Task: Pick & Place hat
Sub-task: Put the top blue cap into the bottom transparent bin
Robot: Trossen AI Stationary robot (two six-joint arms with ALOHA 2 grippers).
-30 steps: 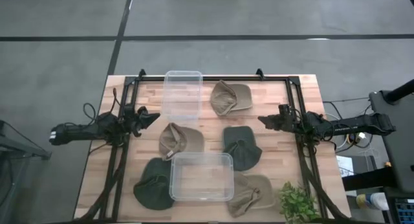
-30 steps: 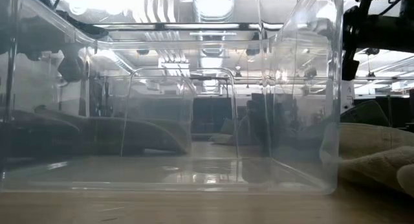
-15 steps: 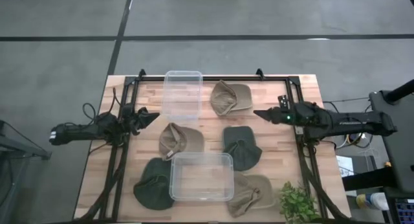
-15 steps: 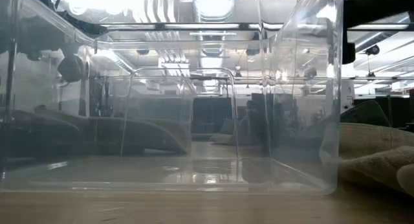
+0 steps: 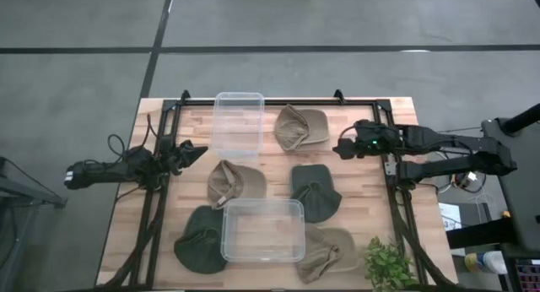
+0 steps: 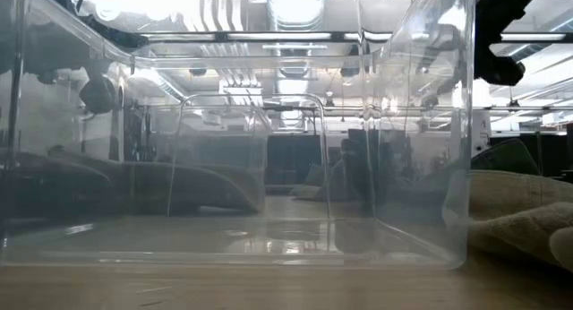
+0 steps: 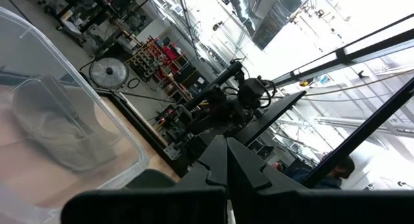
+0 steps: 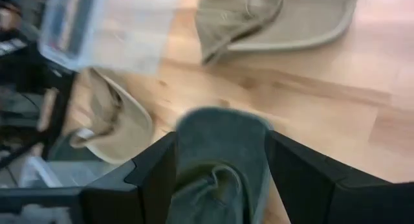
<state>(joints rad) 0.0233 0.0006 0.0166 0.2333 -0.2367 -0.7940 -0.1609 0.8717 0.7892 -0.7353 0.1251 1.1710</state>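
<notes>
Several hats lie flat on the wooden table: a tan one [image 5: 299,127] at the far middle, a tan one [image 5: 234,182] at the centre, a dark green one [image 5: 314,191] right of centre, a dark green one [image 5: 200,240] and a tan one [image 5: 325,251] near the front. My right gripper [image 5: 340,148] hovers open between the far tan hat and the dark green hat [image 8: 220,136], which shows between its fingers; it touches nothing. My left gripper [image 5: 199,148] waits shut at the table's left, holding nothing.
One clear plastic bin [image 5: 238,121] stands at the far middle and another [image 5: 262,230] near the front, partly over the two front hats. A green plant [image 5: 388,265] sits at the front right corner. A black frame [image 5: 390,170] runs round the table.
My right gripper has opened from shut. It has sunk a little over the table's right side, shifted a little toward the far edge and tipped down toward the hats. My left arm and the hats have not moved.
</notes>
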